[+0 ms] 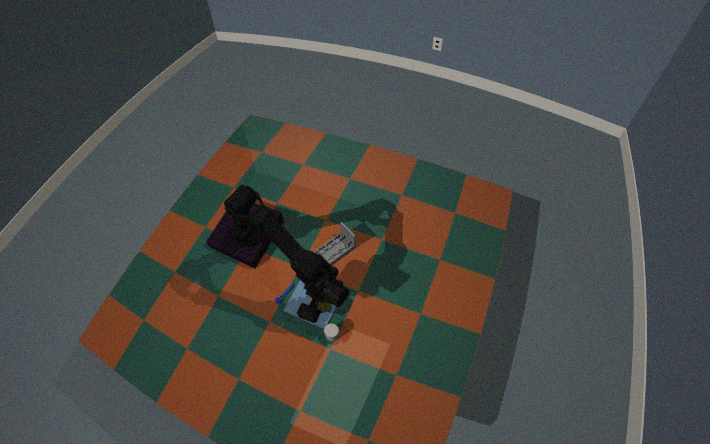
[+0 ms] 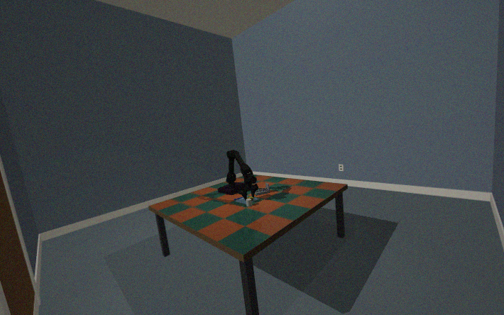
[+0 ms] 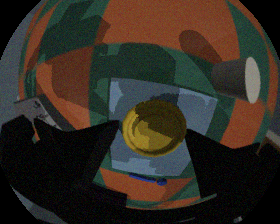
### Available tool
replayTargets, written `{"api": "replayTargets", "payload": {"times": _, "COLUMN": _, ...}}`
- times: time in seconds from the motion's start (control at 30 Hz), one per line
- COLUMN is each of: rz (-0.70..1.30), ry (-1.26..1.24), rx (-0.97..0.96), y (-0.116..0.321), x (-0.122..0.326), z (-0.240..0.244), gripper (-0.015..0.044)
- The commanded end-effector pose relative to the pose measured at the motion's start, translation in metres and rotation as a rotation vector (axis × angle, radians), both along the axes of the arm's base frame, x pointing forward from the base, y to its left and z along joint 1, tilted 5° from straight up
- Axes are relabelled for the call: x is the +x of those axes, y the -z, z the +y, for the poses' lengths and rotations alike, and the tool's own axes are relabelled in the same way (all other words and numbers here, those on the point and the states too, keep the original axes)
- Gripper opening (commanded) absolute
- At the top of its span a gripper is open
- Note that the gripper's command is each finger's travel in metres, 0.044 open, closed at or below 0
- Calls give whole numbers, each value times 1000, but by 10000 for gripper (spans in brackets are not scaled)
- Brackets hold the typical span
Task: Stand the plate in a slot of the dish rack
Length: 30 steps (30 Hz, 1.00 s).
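End effector (image 3: 153, 163) spread wide, holding nothing, poised directly over the yellow plate (image 3: 153, 128). Plate lies flat on a pale blue mat (image 3: 197, 112) on the checkered surface (image 1: 413, 308). Dish rack (image 1: 337, 245) well apart from the plate. White cup (image 1: 331, 330) just beside the mat, probably standing upright.

Yellow plate (image 3: 153, 128) lies flat; grey dish rack (image 1: 337, 244) stands apart
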State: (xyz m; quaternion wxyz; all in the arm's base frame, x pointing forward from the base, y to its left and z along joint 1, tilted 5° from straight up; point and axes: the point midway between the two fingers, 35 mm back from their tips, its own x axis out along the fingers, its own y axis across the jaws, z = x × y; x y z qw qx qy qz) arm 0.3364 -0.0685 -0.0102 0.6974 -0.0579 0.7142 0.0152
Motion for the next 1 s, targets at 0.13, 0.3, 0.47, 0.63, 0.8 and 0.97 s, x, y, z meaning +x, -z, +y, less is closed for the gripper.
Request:
{"api": "replayTargets", "payload": {"times": 0.13, "rz": -1, "ry": -4, "rx": -4, "y": 2, "x": 0, "z": -1, "gripper": 376}}
{"api": "replayTargets", "payload": {"times": 0.3, "rz": -1, "ry": -4, "rx": -4, "y": 2, "x": 0, "z": -1, "gripper": 350}}
{"api": "replayTargets", "payload": {"times": 0.47, "rz": -1, "ry": -4, "rx": -4, "y": 2, "x": 0, "z": -1, "gripper": 316}}
{"api": "replayTargets", "payload": {"times": 0.63, "rz": -1, "ry": -4, "rx": -4, "y": -1, "x": 1, "z": -1, "gripper": 224}}
{"api": "replayTargets", "payload": {"times": 0.8, "rz": -2, "ry": -4, "rx": -3, "y": -24, "x": 8, "z": 0, "gripper": 93}}
{"api": "replayTargets", "payload": {"times": 0.97, "rz": -2, "ry": -4, "rx": -3, "y": -48, "x": 13, "z": 1, "gripper": 0}}
